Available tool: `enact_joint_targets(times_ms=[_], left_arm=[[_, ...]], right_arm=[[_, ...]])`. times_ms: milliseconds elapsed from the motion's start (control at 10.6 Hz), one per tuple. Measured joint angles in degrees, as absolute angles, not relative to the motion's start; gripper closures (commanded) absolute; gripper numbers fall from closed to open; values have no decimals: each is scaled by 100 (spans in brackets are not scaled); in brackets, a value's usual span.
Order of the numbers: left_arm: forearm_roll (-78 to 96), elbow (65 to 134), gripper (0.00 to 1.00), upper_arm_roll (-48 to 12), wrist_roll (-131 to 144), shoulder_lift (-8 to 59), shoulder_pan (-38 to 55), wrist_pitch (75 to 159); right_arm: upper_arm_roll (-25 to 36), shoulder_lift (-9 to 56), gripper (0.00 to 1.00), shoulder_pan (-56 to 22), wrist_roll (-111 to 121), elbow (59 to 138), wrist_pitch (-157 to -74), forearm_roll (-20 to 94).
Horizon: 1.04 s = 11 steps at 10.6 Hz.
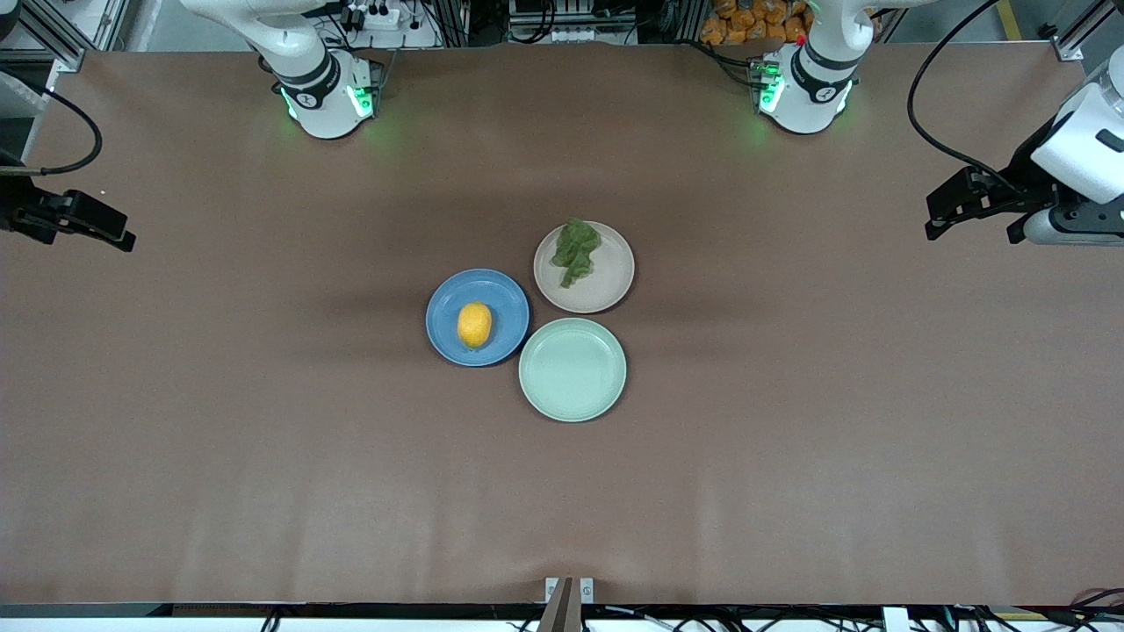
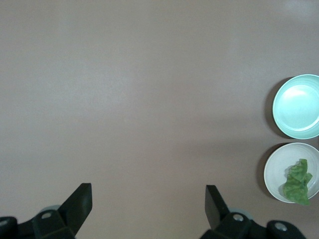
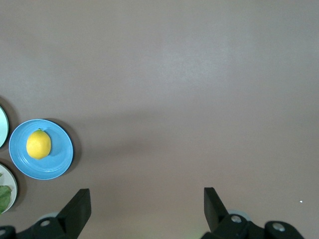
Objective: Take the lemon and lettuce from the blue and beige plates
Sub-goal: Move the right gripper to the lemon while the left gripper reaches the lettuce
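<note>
A yellow lemon (image 1: pixel 474 325) lies on the blue plate (image 1: pixel 448 303) at mid-table. The dark green lettuce (image 1: pixel 576 250) rests on the beige plate (image 1: pixel 606 281), which sits beside the blue one and is farther from the front camera. My left gripper (image 1: pixel 973 233) hangs open over bare table at the left arm's end, well away from the plates. My right gripper (image 1: pixel 83 235) is open over the right arm's end. The left wrist view has the open gripper (image 2: pixel 148 191) with the lettuce (image 2: pixel 297 182) off to one side. The right wrist view has the open gripper (image 3: pixel 147 195) and the lemon (image 3: pixel 38 144).
A mint-green plate (image 1: pixel 572 369) with nothing on it sits nearer the front camera, touching both other plates. Brown table surface spreads wide around the three plates. Cables trail from both arms near the table's ends.
</note>
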<state>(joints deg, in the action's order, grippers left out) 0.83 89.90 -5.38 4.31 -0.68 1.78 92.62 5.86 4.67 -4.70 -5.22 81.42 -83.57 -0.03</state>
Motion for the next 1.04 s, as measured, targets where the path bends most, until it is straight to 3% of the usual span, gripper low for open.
enact_joint_targets(times_ms=[1035], left_arm=[[83, 9035, 0, -819, 432, 404, 640, 9253]], right_arm=[[374, 504, 0, -480, -734, 8177, -8376, 20]])
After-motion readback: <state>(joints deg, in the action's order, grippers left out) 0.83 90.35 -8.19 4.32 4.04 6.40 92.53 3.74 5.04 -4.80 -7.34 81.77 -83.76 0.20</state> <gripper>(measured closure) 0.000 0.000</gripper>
